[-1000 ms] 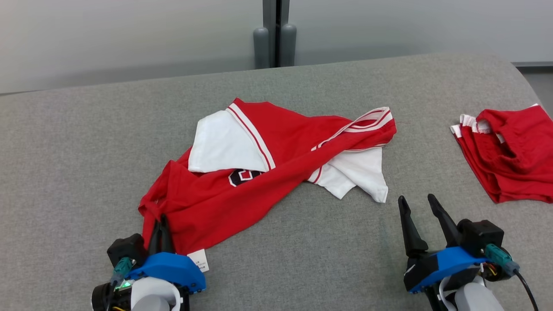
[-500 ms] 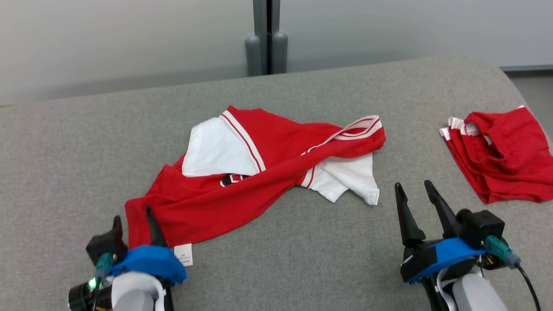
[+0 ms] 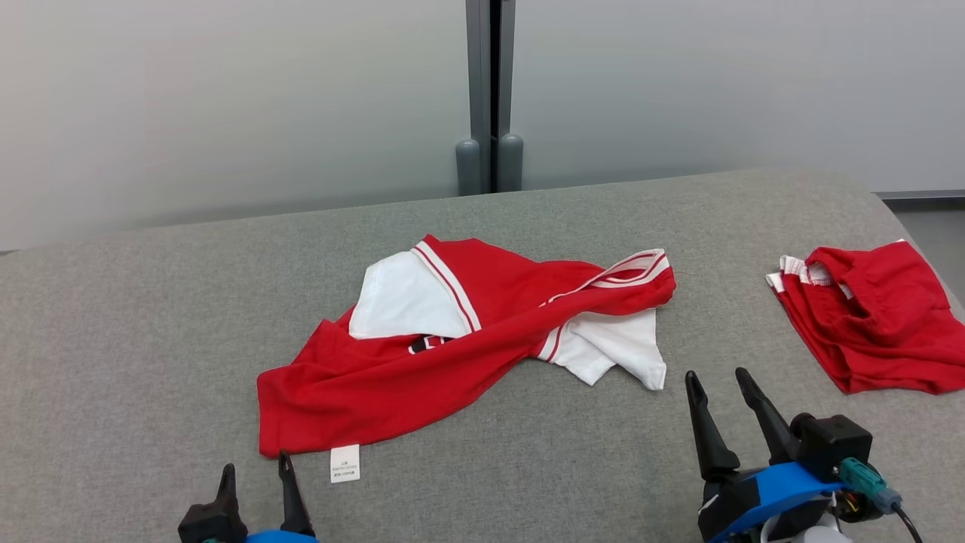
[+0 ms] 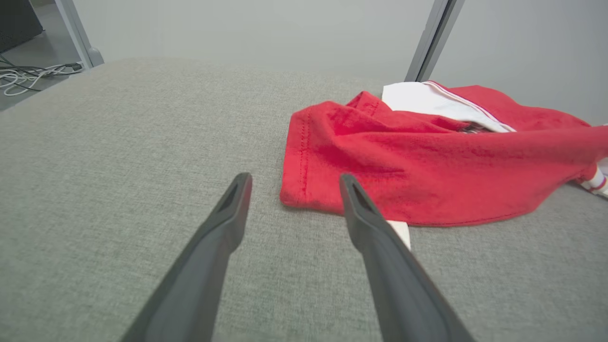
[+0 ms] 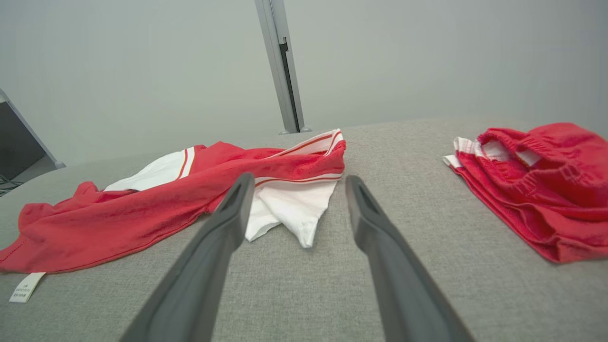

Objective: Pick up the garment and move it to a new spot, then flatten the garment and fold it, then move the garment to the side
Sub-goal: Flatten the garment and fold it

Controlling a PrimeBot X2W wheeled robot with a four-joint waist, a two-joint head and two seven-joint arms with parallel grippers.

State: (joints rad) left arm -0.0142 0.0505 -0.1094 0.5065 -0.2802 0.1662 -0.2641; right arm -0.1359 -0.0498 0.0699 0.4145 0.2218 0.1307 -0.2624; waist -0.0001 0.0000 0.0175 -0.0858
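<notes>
The garment [image 3: 460,347], a red and white shirt, is seen crumpled across the middle of the grey worktop [image 3: 151,339], running from the lower left of the head view toward the upper right. It is judged not yet flattened: a white panel is turned over at upper centre, a white flap (perhaps a sleeve) sticks out at the lower right, and the red body is twisted over itself. A white label [image 3: 344,462] lies at the near hem corner.

The left end effector [image 3: 255,464] is found at the bottom left edge of the head view, its fingers spread apart with nothing between them. In the left wrist view the hem corner is seen just beside the tips. This placement is judged to suit a fresh grasp of that corner, from which the hem could be pulled straight.

The right end effector [image 3: 715,373] is held at the lower right, fingers likewise apart and empty, pointing toward the white flap and short of it. It is probably kept there so that the opposite end can be taken and the cloth stretched between both arms.

A second red piece of clothing [image 3: 867,324] is set at the right edge, well apart, presumably to keep the working area free.
</notes>
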